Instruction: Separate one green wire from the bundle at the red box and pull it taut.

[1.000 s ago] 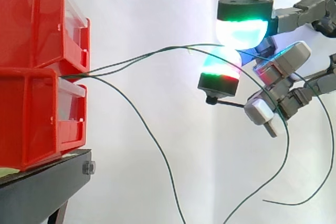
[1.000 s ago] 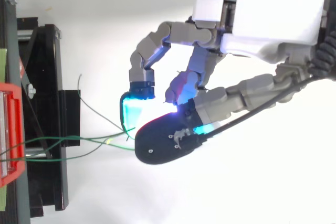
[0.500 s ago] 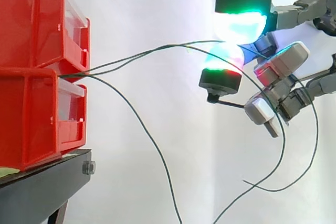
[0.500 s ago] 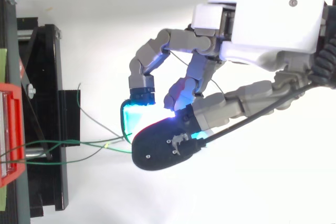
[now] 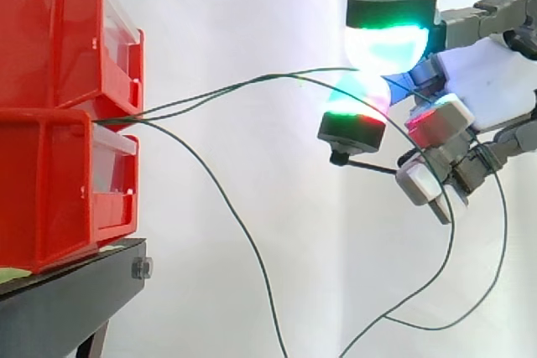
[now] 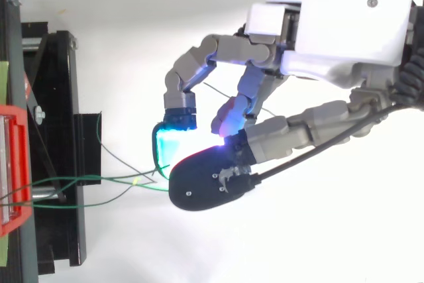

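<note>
At the left of the side view, two red bins, upper (image 5: 50, 31) and lower (image 5: 50, 194), sit stacked on a black stand (image 5: 67, 303); what their clear drawers hold cannot be made out. Thin green wires come out of the gap between them. One green wire (image 5: 331, 70) runs almost straight to the upper right, where the hand (image 5: 491, 81) pinches it between two curled, glowing fingertips (image 5: 386, 44), while the loose wires (image 5: 231, 207) droop toward the bottom edge.
</note>
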Action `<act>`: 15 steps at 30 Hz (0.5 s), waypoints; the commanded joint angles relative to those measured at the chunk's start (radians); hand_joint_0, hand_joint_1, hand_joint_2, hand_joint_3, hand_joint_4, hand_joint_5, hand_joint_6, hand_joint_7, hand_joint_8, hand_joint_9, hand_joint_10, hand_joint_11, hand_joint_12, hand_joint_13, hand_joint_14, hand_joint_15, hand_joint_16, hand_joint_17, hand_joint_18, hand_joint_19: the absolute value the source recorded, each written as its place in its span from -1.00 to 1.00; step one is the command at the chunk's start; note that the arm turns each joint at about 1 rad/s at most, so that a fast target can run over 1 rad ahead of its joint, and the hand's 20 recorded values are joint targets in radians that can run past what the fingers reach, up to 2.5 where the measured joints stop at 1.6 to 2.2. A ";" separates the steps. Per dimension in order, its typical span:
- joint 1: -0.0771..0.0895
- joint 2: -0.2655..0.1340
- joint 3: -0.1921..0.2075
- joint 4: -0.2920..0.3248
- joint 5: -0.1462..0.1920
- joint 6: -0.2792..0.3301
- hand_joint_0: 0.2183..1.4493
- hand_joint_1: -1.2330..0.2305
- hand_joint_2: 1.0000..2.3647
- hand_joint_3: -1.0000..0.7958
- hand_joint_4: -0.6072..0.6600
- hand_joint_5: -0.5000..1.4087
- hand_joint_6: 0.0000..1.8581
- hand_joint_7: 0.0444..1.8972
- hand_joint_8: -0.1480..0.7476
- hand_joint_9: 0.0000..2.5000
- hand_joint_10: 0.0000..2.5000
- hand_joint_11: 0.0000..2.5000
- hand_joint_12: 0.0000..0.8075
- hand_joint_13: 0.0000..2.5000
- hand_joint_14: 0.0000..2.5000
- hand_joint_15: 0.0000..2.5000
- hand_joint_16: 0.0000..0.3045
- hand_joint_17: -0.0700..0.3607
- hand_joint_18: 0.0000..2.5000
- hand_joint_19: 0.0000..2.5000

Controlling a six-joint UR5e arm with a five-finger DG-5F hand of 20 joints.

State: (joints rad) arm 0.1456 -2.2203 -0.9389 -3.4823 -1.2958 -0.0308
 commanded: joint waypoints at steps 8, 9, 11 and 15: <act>-0.003 0.039 0.000 -0.027 0.056 0.005 -0.44 -0.31 -1.00 0.02 -0.19 -0.54 -0.04 0.02 -0.10 -0.17 -0.99 -0.66 -0.14 -0.33 -0.99 -0.68 -0.62 -0.07 -0.38 -0.64; -0.003 0.050 0.000 -0.038 0.059 0.005 -0.44 -0.32 -1.00 0.02 -0.19 -0.54 -0.04 0.02 -0.11 -0.18 -0.99 -0.67 -0.13 -0.34 -0.99 -0.69 -0.62 -0.07 -0.38 -0.64; 0.000 0.056 0.000 -0.046 0.064 0.005 -0.44 -0.32 -1.00 0.02 -0.19 -0.54 -0.04 0.01 -0.12 -0.20 -0.99 -0.71 -0.15 -0.36 -0.99 -0.71 -0.62 -0.08 -0.39 -0.65; -0.003 0.064 0.000 -0.063 0.067 0.019 -0.44 -0.32 -1.00 0.02 -0.21 -0.54 -0.05 0.02 -0.14 -0.21 -0.99 -0.72 -0.15 -0.36 -0.99 -0.71 -0.63 -0.08 -0.40 -0.66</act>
State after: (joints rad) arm 0.1442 -2.1629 -0.9388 -3.5319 -1.2307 -0.0208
